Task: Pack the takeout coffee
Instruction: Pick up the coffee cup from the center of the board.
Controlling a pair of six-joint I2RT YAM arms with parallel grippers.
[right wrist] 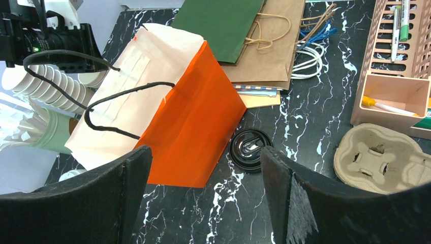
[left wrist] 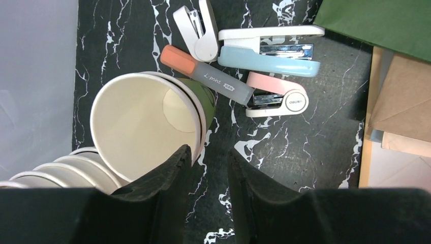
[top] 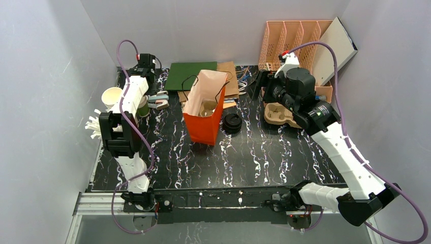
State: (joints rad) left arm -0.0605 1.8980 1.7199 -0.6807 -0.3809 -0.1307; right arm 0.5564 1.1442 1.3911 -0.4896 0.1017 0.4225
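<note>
Grey walls close around a black marbled table [top: 264, 152]. An orange bag [top: 203, 114] stands upright and open near the middle of it, with its black handles hanging over the pale inside. Something brownish lies in the bag, but I cannot tell what it is.

A stack of black cup lids lies on the table just beside the right side of the bag, outside it. From above mostly its round black top lid shows. No gripper touches it.

The right gripper [right wrist: 204, 152] hangs above the table to the right of the bag, and its fingers are spread wide with nothing between them. In the right wrist view the bag and the lids lie between the two fingers, lower down. A pulp carrier [right wrist: 381, 157] lies to the right of the lids, well apart from them, before a peach organizer [top: 295, 40].

The left gripper [left wrist: 208, 152] is at the far left of the table, over a lidless green cup [left wrist: 147, 127]. Its fingers stand only a little apart and pinch nothing that I can see. One finger overlaps the rim of this cup in the left wrist view, but I cannot tell if they touch. A stack of white cups [left wrist: 51, 170] leans next to the cup. Three staplers [left wrist: 269, 51] and a marker [left wrist: 203, 73] lie near it.
</note>
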